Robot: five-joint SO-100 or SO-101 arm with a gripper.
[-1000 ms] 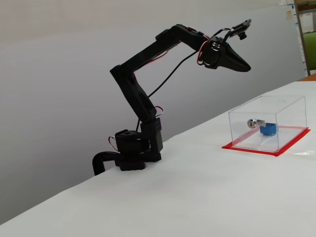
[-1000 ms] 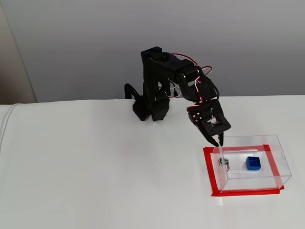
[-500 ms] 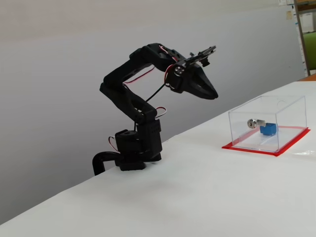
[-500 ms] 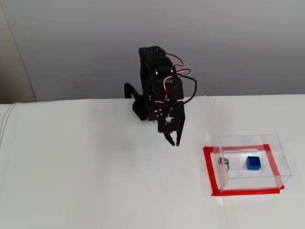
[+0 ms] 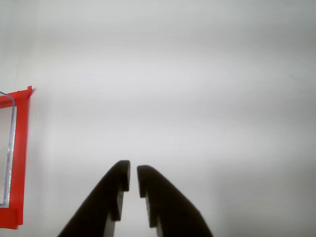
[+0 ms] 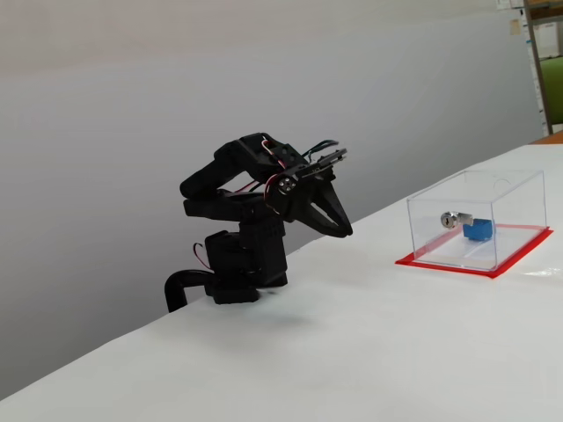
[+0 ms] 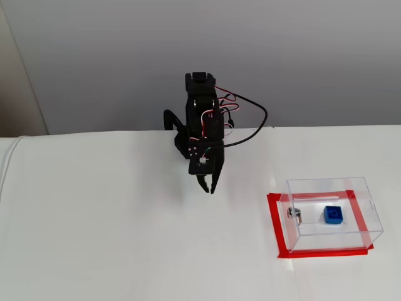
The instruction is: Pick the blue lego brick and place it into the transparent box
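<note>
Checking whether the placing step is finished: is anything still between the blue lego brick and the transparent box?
No. The blue lego brick already sits inside the transparent box, beside its lock cylinder. The gripper is nearly shut, empty, and hangs apart from the box.

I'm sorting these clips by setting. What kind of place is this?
Probably an office or lab test bench: a bare white table against a plain grey wall, holding only the small arm and the transparent box. Shelving shows at the edge of a fixed view.

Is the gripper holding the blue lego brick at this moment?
No. In a fixed view the blue lego brick sits inside the transparent box, while the gripper hangs empty, apart from it.
</note>
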